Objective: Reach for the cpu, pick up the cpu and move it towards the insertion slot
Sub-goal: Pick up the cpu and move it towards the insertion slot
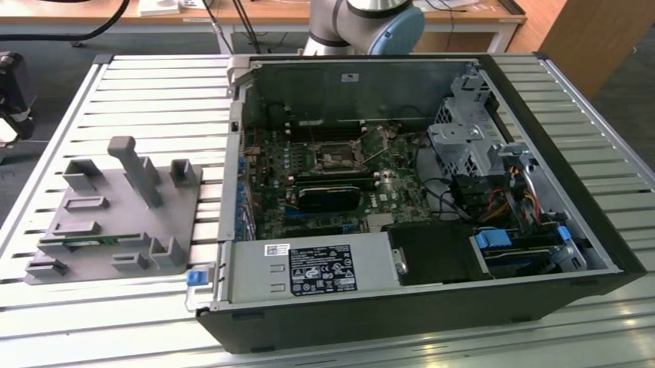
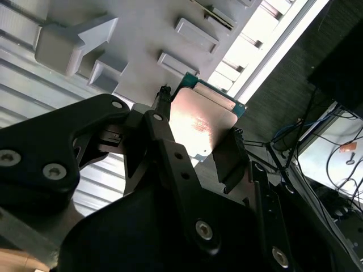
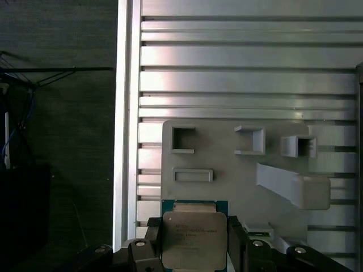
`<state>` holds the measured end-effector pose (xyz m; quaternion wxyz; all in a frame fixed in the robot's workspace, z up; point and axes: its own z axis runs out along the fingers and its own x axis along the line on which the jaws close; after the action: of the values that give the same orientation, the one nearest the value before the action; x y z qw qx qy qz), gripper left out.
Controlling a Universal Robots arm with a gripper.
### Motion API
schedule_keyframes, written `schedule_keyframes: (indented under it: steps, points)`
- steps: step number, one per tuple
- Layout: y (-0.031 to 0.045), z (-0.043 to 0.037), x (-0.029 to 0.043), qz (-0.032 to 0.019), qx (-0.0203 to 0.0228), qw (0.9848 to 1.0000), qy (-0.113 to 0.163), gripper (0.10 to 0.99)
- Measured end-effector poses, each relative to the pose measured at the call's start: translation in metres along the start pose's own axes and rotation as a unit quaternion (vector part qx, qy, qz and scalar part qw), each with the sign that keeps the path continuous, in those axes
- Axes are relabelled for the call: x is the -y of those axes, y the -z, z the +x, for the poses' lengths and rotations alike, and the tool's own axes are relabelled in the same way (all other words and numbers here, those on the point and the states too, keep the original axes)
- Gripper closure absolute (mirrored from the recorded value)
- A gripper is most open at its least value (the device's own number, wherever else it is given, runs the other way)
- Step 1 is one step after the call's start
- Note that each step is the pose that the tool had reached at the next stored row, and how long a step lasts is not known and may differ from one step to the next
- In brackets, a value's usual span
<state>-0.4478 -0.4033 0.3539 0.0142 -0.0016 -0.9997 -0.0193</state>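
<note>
The claw point(image 2: 198, 129) is closed on the cpu point(image 2: 203, 120), its two dark fingers point(image 2: 229, 156) pressing opposite edges of the chip, and the silver lid faces up in both wrist views. The cpu point(image 3: 193, 241) hangs over the grey fixture point(image 3: 227, 170), at the fixture's edge nearest the edge of the slatted surface point(image 3: 238, 56). It seems lifted clear, though I cannot tell the gap beneath it. Reaching and grasping look done, so I judge the step in hand to be the start of the carry. The insertion slot point(image 1: 336, 158) lies well apart, on the green circuit board point(image 1: 394, 192) inside the open computer case point(image 1: 409, 326), which stands towards the exterior view's right of the fixture point(image 1: 113, 222). That carry calls for a firm, level hold, enough height to clear the fixture's posts and the case wall, and the chip kept square to the socket.
</note>
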Motion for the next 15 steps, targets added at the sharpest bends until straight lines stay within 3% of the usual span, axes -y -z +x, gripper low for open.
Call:
schedule_keyframes:
  steps: [15]
  points:
    - [0.0143, 0.0004, -0.0009, 0.0000, 0.0000, 1.0000, 0.000, 0.541]
